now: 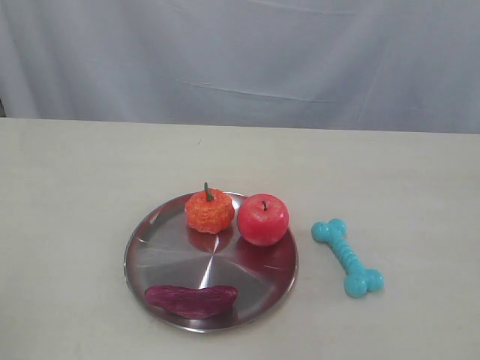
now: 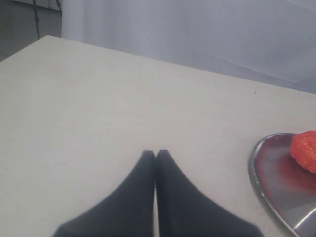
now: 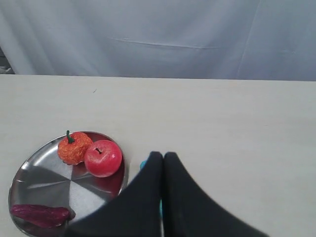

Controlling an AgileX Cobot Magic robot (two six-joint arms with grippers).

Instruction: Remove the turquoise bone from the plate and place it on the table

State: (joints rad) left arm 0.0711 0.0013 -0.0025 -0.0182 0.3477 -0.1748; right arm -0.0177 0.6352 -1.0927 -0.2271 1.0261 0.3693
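The turquoise bone (image 1: 348, 258) lies flat on the beige table (image 1: 75, 195), just right of the silver plate (image 1: 161, 251) and apart from its rim. Neither arm shows in the exterior view. My right gripper (image 3: 163, 156) is shut with nothing held; it hovers over the bone (image 3: 142, 165), which peeks out as slivers of turquoise behind the fingers. My left gripper (image 2: 155, 153) is shut and empty above bare table, left of the plate's rim (image 2: 256, 168).
On the plate sit an orange pumpkin (image 1: 209, 211), a red apple (image 1: 263, 219) and a dark purple oblong piece (image 1: 191, 298). A grey-white curtain (image 1: 240, 60) hangs behind the table's far edge.
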